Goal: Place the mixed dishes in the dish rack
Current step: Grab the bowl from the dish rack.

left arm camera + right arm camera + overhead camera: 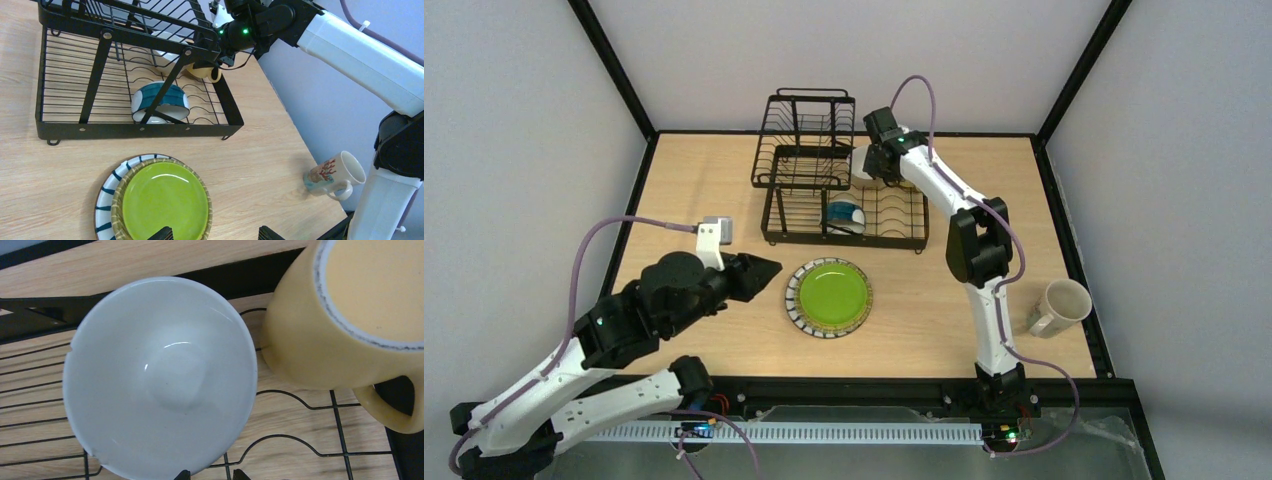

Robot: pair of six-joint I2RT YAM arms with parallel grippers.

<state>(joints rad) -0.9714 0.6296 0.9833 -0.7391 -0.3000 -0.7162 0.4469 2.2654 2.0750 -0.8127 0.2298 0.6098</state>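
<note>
The black wire dish rack (770, 212) stands at the back of the table. A blue-outside bowl (844, 215) leans in its flat tray. My right gripper (880, 166) hangs over the tray's far right corner, above the white bowl (160, 375) and the yellow mug (340, 325). Both rest on the rack's wires (300, 400). Its jaws are open a little, and the bowl's lower rim lies against the left fingertip (182, 474). The green plate (829, 297) lies on the table on a white dark-striped plate (106, 192). My left gripper (215, 235) hovers wide open near the green plate's left edge.
A cream mug (1059, 305) with a red pattern stands upright near the table's right edge, just right of my right arm (984, 260). The rack's raised basket tier (804, 140) stands at the back left of the tray.
</note>
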